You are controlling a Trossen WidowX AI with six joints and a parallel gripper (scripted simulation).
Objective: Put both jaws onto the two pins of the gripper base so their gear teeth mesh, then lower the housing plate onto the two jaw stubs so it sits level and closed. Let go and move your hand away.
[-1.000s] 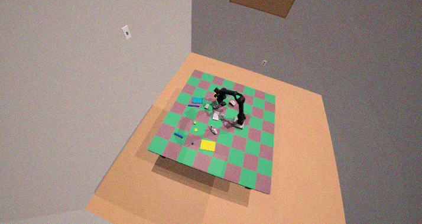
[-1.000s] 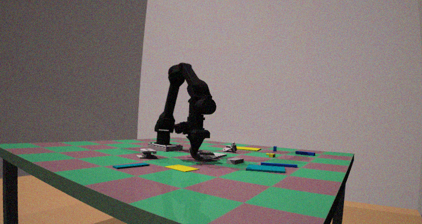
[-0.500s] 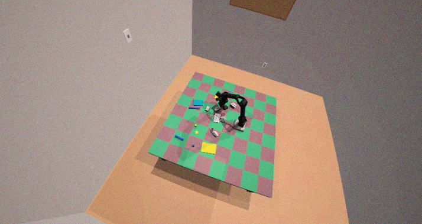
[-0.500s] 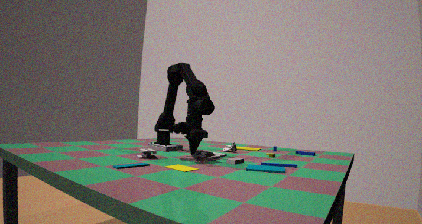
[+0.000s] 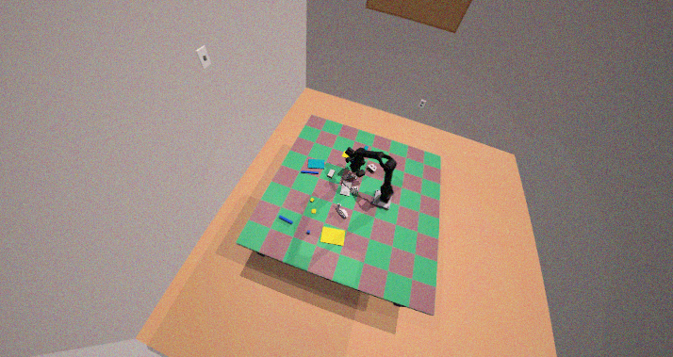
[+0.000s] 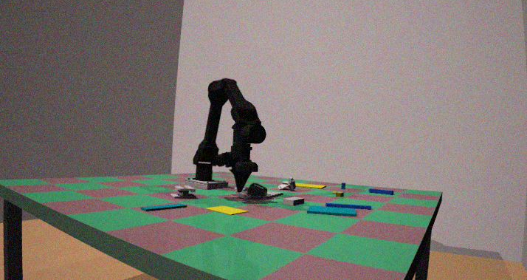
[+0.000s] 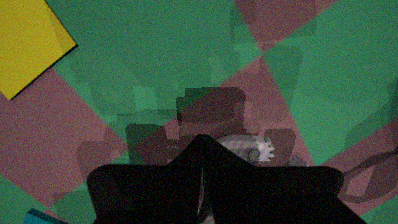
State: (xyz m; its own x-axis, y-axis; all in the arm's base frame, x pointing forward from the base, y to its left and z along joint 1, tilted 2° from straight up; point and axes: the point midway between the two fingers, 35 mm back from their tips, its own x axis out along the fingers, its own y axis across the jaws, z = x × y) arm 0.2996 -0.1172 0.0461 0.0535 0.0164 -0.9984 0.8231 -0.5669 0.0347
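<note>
My gripper [image 6: 240,190] [image 7: 202,139] is shut and empty, pointing down with its tips low over the board. A grey jaw with gear teeth [image 7: 249,148] lies close to the tips, partly hidden by the fingers. In the exterior view a dark curved piece [image 6: 257,190], seemingly this jaw, stands tilted beside the tips. A flat pale piece [image 5: 345,188], seemingly the gripper base, lies near them. Another pale jaw [image 5: 342,211] [image 6: 286,185] lies apart. A white two-level piece [image 5: 372,168] [image 6: 184,192], perhaps the housing plate, lies on the other side. Pins and any meshing are too small to tell.
A white block [image 5: 331,172] [image 6: 294,201], a teal slab [image 5: 316,164] [image 6: 331,210] and a blue bar [image 5: 309,172] [image 6: 348,206] lie nearby. A yellow sheet [image 6: 226,210] [image 7: 30,47] lies beside the gripper; another yellow sheet [image 5: 333,236] lies farther off.
</note>
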